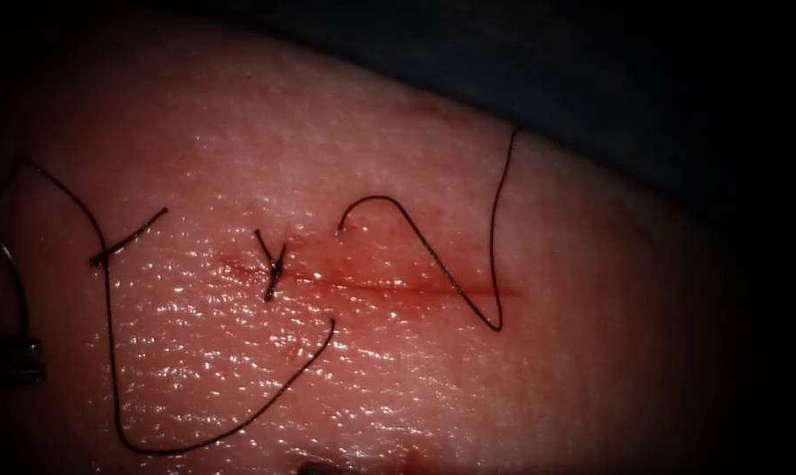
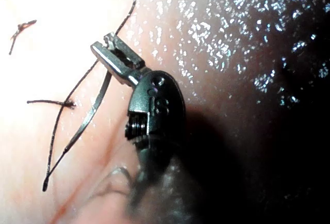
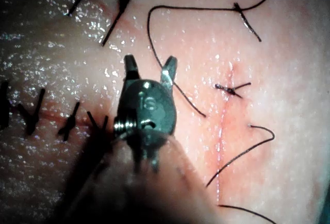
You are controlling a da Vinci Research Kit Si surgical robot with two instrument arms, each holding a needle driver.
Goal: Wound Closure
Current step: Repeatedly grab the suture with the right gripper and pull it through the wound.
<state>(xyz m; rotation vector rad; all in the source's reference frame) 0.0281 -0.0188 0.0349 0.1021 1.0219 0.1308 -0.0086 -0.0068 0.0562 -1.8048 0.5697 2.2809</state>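
Black thread [image 1: 116, 387] sweeps in a wide loop over the nearest part of the wet, glistening tissue [image 1: 503, 396], left of the cut [image 1: 398, 286]. At the endoscope view's left edge the left tool [image 1: 15, 361] shows as a grey, ridged tip. The thin needle [image 1: 17, 281] arcs up from it, well left of the cut. Seen from the left wrist, that tool's jaws [image 2: 105, 46] are pressed narrow on one end of the needle [image 2: 77, 131]. The rest of the curve lies over the surface, not in the tissue so far as can be seen, with thread crossing beside it.

The right tool [image 3: 149, 66] hovers with its jaws spread wide and holding nothing. A strand runs on the tissue beyond the gap, and a row of tied stitches [image 3: 69, 121] lies beside its wrist.

Further back a knot [image 1: 273, 264] with short cut ends sits across the cut. Another knot [image 1: 107, 255] lies well to the left. Red fluid [image 1: 345, 264] tints the cut's margins. A loose strand [image 1: 468, 303] zigzags over the cut's right end and runs off toward the tissue's far edge.
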